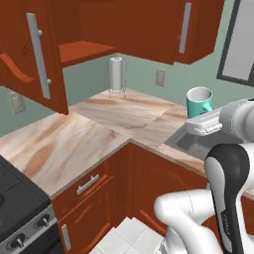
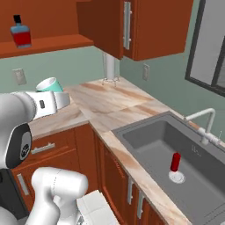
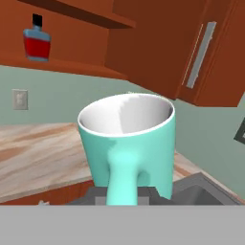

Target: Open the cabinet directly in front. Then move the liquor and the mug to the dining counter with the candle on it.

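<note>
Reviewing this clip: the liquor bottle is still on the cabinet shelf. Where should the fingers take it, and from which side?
Grip the liquor across its squarish body, below the narrow black cap, coming in level from the open front of the cabinet. It stands upright with free shelf on both sides.

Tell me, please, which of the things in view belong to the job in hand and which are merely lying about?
Part of the job:
cabinet, doors open
liquor, on the cabinet shelf
mug, upright, held in the shut gripper

Just lying about:
paper towel roll on the worktop
sink with a red item in it
faucet
stove
</note>
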